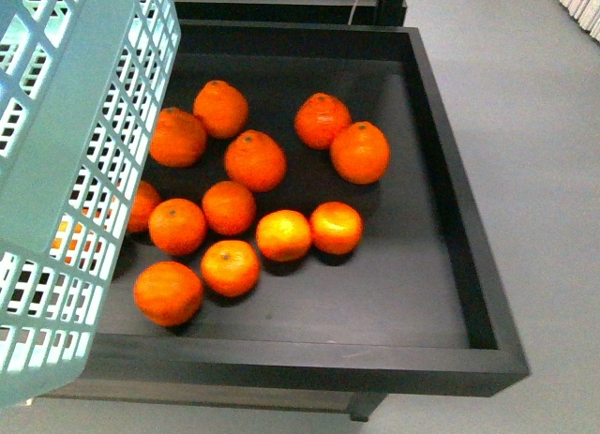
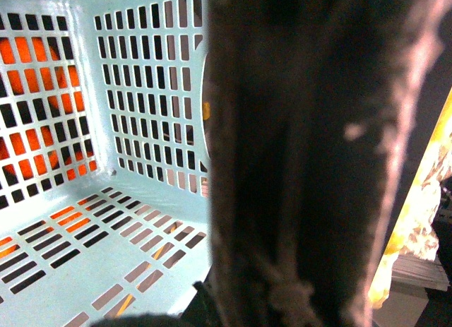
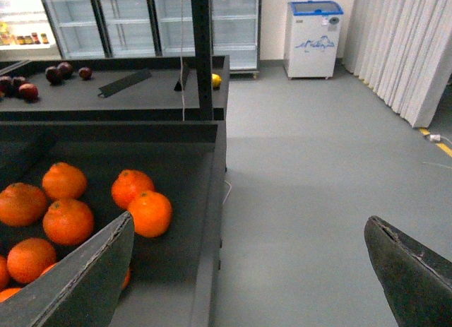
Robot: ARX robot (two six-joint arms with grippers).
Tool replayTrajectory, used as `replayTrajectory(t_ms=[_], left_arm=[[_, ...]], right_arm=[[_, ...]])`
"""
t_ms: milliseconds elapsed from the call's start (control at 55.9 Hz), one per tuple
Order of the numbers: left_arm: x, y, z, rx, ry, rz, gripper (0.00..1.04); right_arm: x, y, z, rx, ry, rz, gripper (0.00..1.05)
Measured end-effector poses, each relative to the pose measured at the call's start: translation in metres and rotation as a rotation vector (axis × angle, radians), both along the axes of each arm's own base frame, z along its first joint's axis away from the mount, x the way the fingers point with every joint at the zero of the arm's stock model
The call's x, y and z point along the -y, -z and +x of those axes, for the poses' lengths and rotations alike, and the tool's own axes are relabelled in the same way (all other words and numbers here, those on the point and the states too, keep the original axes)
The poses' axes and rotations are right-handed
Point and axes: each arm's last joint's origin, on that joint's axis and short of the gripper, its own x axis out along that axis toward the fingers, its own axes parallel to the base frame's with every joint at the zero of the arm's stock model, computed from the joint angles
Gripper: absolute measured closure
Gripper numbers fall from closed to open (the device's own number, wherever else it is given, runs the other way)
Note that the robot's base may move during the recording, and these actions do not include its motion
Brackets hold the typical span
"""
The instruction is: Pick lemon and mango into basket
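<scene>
The light teal basket [image 1: 56,172] hangs tilted at the left of the front view, over the near left corner of a black tray. My left gripper is shut on its brown ribbed handle [image 2: 311,157], which fills the left wrist view and hides the fingers. The basket's slotted floor [image 2: 92,270] is bare. My right gripper [image 3: 251,221] is open over grey floor beside the tray, with nothing between its fingers [image 3: 85,277]. A small yellow fruit [image 3: 216,80] lies on a far table; I cannot tell whether it is the lemon or the mango.
Several orange tangerines [image 1: 255,160] lie in the black tray [image 1: 450,172]. Dark red apples [image 3: 28,90] sit on the far table beside a black post [image 3: 202,51]. Glass-door fridges and a small white freezer [image 3: 314,37] line the back wall. A blurred yellow shape [image 2: 431,200] shows beyond the handle.
</scene>
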Motion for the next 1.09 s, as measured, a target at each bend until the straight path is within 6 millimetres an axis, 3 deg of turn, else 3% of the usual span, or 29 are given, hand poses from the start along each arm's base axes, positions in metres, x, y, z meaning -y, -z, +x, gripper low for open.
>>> replayTrajectory(t_ms=[1091], left_arm=[[0.0000, -0.0002, -0.0001, 0.001, 0.000, 0.000, 1.00]], right_arm=[[0.0001, 0.0000, 0.0000, 0.000, 0.002, 0.000, 0.09]])
